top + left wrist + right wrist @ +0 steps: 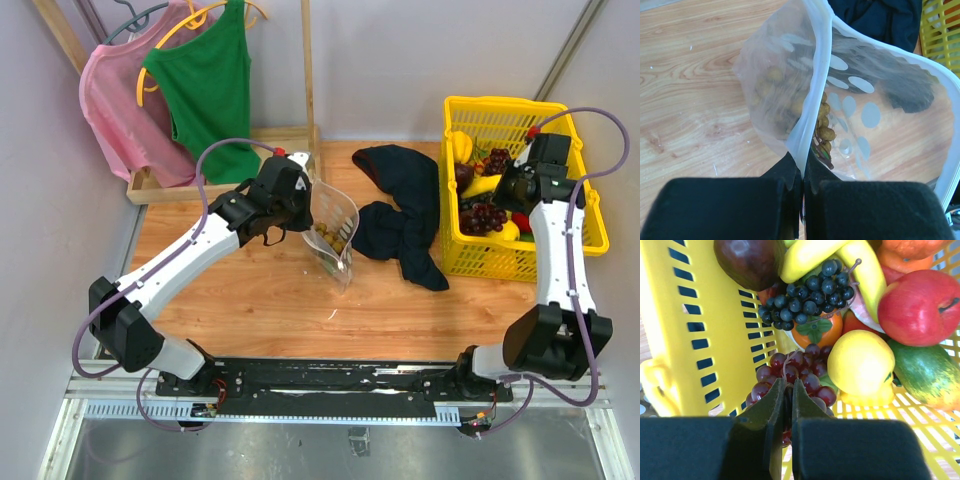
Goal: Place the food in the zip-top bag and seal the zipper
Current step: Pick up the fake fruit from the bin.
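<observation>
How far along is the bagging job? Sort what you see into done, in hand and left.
Done: the longan cluster lies in the zip-top bag. In hand: the left gripper pinches the bag's zipper edge, mouth open; the right gripper is shut on red grapes in the basket. Remaining: banana, lemon, apple, dark grapes; zipper unsealed.

the bag (860,115) is clear with pale round dots and a white strip (815,85) along its edge. the longans (826,132) are tan. the basket (700,340) is bright yellow – so are the lemon (860,362) and banana (865,270). the apple (917,305) is red. dark grapes (805,295) look almost black, red grapes (800,372) wine red. the cloth (405,215) is navy – the table (695,100), light brown wood.
</observation>
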### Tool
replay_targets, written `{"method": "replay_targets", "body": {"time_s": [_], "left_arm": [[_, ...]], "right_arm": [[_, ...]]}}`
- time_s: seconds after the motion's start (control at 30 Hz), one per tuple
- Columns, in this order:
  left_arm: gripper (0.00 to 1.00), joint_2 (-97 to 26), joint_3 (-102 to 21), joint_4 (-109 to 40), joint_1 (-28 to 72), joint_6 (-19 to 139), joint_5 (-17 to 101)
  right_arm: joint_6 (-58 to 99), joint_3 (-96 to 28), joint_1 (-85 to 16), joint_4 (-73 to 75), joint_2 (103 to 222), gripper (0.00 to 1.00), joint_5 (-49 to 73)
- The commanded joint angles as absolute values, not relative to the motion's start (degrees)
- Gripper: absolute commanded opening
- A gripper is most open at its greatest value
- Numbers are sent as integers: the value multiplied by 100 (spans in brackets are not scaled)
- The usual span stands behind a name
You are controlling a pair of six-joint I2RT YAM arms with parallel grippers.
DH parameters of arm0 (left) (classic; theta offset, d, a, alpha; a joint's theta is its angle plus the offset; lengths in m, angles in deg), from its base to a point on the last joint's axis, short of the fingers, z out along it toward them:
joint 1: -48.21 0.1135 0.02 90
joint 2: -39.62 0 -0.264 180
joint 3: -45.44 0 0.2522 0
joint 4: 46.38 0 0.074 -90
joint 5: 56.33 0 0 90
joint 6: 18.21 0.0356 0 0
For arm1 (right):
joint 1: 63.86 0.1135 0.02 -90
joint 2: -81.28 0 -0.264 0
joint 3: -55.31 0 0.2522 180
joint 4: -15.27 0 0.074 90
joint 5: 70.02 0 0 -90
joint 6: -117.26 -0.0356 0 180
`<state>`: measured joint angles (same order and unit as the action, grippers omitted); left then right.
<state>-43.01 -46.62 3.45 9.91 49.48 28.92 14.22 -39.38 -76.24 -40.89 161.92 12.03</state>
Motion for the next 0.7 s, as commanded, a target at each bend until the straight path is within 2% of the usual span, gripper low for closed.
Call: {"method": "replay_targets", "body": {"time_s": [0.0, 0.3, 0.5, 0.67], "left_arm": [[1, -4099, -4631, 189, 1068, 5010, 2991], [0, -4083, -4611, 166, 1086, 5031, 3022], [0, -4061, -4606, 149, 1088, 5041, 3046], [0, -4033, -4591, 132, 1094, 5052, 3054]], "right_arm": [[1543, -4270, -7465, -4093, 15773, 1, 1684], [1610, -4295, -7370, -3844, 15394, 1, 1998], [1537, -3882, -7370, -3599, 15635, 1, 1978], [1498, -3463, -7379, -3460, 15919, 2, 2559]]}}
